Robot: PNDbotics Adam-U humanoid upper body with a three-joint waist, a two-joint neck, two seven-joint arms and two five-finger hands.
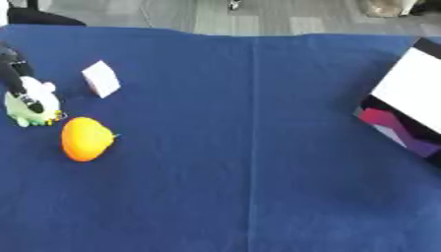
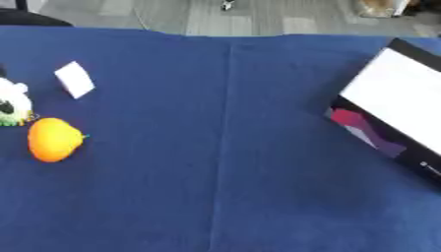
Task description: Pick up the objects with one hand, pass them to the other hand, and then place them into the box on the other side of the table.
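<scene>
On your blue-clothed counter (image 1: 258, 147), an orange fruit (image 1: 85, 139), white block (image 1: 102, 78) and pale toy (image 1: 34, 106) lie near its left edge, a box (image 2: 392, 113) at its right.

Both eye views look down, sharing the blue table (image 1: 258, 147).

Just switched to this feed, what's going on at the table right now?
The left hand is down on a white-and-green toy at the table's left edge, fingers on it. An orange fruit-shaped object and a small white block lie beside it on the blue cloth. The box waits at the right. The right hand isn't visible.
</scene>
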